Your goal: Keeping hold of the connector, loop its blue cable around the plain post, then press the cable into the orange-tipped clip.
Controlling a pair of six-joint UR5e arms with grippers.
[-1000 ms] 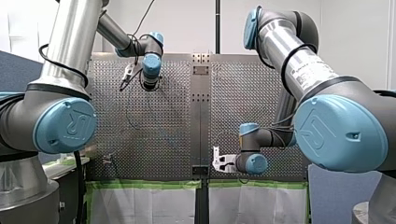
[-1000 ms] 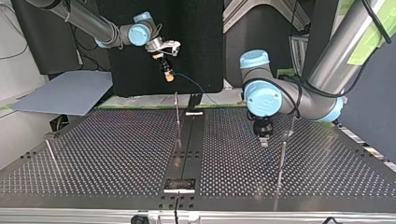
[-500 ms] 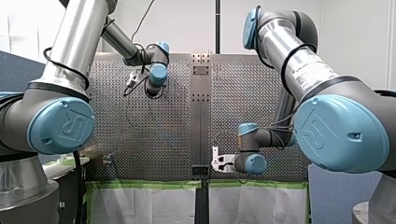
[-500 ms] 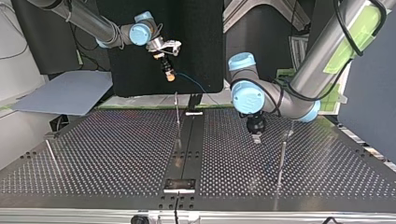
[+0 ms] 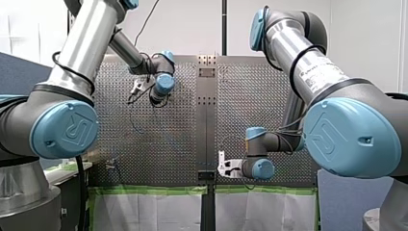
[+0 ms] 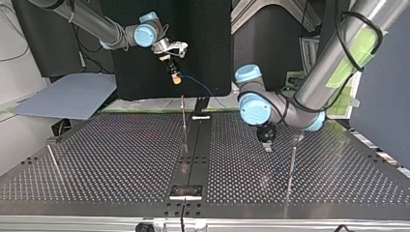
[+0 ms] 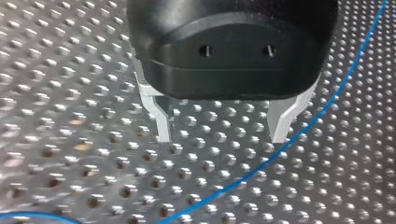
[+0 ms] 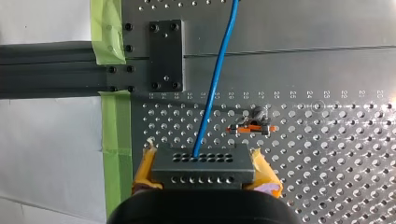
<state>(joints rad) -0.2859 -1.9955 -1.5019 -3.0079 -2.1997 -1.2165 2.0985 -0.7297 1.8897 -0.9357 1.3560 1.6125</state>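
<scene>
Connector clamped, cable trailing
The connector (image 8: pixel 203 169) sits pinched between my right gripper's (image 8: pixel 204 158) yellow-padded fingers (image 8: pixel 145 164); its blue cable (image 8: pixel 216 88) leaves toward twelve o'clock, orange-tipped clip (image 8: pixel 250 126) at one o'clock. My left gripper's (image 7: pixel 222 136) fingers gape empty, cable just beside one.

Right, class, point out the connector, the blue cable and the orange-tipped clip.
connector (image 8: pixel 203 170): right wrist view, its grey face.
blue cable (image 8: pixel 219 70): right wrist view, mid-run ahead of the connector.
orange-tipped clip (image 8: pixel 251 128): right wrist view, its orange bar.
</scene>
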